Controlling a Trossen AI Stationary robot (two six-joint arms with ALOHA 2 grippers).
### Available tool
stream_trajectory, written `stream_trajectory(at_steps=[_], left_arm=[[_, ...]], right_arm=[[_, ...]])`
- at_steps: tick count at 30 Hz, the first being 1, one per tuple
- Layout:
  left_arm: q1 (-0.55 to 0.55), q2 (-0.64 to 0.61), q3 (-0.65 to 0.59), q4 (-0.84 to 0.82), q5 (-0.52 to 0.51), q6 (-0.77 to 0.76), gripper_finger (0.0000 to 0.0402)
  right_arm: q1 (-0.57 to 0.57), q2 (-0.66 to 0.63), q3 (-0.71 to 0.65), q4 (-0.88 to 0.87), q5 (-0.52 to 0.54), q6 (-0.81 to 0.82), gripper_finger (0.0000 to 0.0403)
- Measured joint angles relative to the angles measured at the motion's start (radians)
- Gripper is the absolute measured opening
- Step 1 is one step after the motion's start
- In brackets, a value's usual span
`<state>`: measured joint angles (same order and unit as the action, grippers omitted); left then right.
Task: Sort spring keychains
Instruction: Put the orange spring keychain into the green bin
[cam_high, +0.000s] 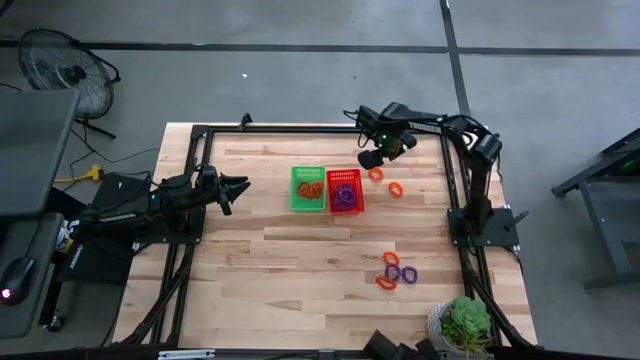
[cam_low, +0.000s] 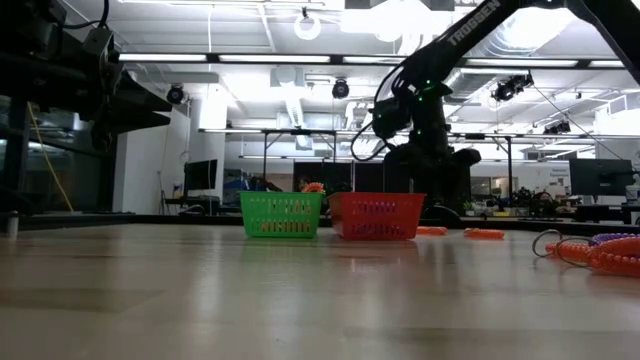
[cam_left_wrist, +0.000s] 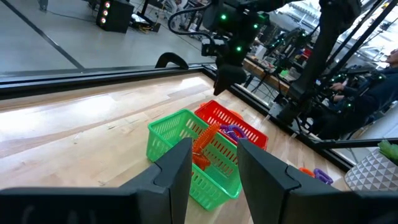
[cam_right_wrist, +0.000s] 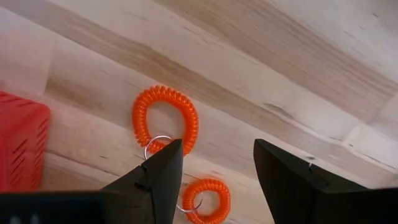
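High view: my right gripper (cam_high: 374, 158) hangs over the far side of the bench (cam_high: 260, 270), fingers spread and holding nothing.

Two orange spring keychains (cam_right_wrist: 165, 119) lie on the wood just under it, beside the red basket (cam_high: 345, 190). The red basket touches the green basket (cam_high: 308, 188) near the middle of the bench. Purple loops sit in the red one and orange loops in the green one. More orange and purple keychains (cam_high: 398, 271) lie near the right edge, toward the near right corner. My left gripper (cam_high: 238, 187) waits by the left edge, fingers spread too.
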<state>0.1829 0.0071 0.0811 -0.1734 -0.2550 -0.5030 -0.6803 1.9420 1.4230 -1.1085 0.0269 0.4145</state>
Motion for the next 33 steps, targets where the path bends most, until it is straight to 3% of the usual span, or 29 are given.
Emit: stream_trajectory(at_steps=[27,33], left_arm=[[0.0,0.0,0.0,0.0,0.0,0.0,0.0126],[0.0,0.0,0.0,0.0,0.0,0.0,0.0126]], right_arm=[[0.008,-0.005,-0.223,0.258,-0.089,0.057,0.0192],[0.013,-0.007,-0.265,0.287,-0.097,0.091,0.0152]])
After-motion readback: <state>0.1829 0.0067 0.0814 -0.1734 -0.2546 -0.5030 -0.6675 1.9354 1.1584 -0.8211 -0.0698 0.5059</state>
